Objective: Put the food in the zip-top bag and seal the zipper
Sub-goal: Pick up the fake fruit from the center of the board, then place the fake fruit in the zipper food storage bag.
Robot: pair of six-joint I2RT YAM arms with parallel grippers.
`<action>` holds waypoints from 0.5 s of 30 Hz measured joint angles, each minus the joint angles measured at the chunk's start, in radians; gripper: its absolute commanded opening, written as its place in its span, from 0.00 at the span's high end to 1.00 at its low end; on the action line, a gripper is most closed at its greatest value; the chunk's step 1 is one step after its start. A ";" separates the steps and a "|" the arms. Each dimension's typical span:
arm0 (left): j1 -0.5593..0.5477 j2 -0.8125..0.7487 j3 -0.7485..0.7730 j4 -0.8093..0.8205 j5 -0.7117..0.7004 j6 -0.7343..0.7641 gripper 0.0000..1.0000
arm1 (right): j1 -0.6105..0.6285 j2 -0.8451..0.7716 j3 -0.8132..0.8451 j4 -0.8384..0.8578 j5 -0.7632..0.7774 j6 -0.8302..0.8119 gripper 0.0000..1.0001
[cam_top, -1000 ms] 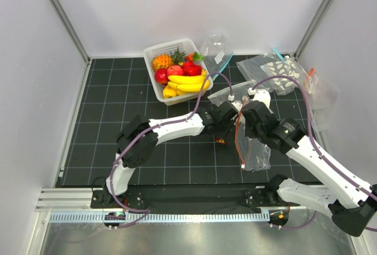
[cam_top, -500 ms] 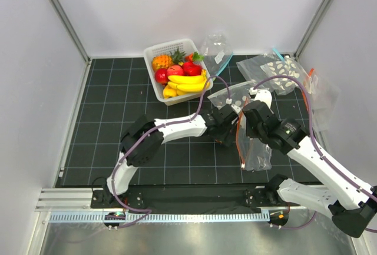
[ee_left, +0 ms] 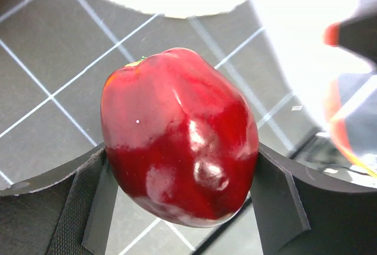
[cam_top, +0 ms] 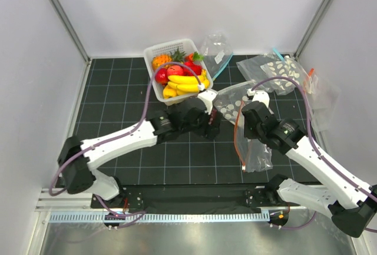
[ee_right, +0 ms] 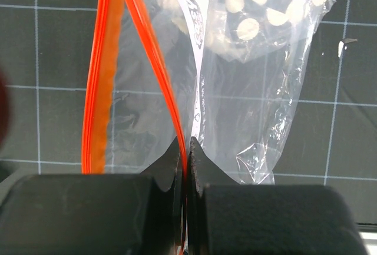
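Observation:
My left gripper [ee_left: 179, 179] is shut on a glossy red fruit [ee_left: 177, 137] and holds it above the black gridded mat. In the top view this gripper [cam_top: 210, 118] hovers between the basket and the zip-top bag [cam_top: 257, 149]. My right gripper [cam_top: 250, 115] is shut on the orange-red zipper [ee_right: 150, 55] at the bag's mouth [ee_right: 187, 149], and the clear bag [ee_right: 235, 119] with its white label [ee_right: 197, 25] hangs from it. The zipper [cam_top: 237, 140] loops open on the bag's left side. More food, bananas [cam_top: 185, 81] and red fruits [cam_top: 189, 68], lies in the basket.
A white basket [cam_top: 154, 52] stands at the back centre. A clear bag with a blue strip [cam_top: 217, 52] lies beside it. Bags dotted with white discs lie under my right wrist [cam_top: 232, 99] and at the back right [cam_top: 277, 69]. Frame posts and white walls ring the mat.
My left arm's elbow has swung far out to the left, and its gripper has shifted left and back from the bag mouth with the red fruit. The right gripper has kept its hold.

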 measured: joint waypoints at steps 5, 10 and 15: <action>0.002 -0.174 -0.113 0.100 0.091 -0.053 0.49 | -0.001 0.000 0.000 0.007 -0.019 0.000 0.99; 0.002 -0.216 -0.171 0.210 0.230 -0.128 0.51 | -0.002 0.006 0.000 0.014 -0.046 0.001 0.99; 0.002 -0.182 -0.171 0.342 0.363 -0.196 0.52 | -0.003 0.014 0.000 0.019 -0.072 0.001 0.99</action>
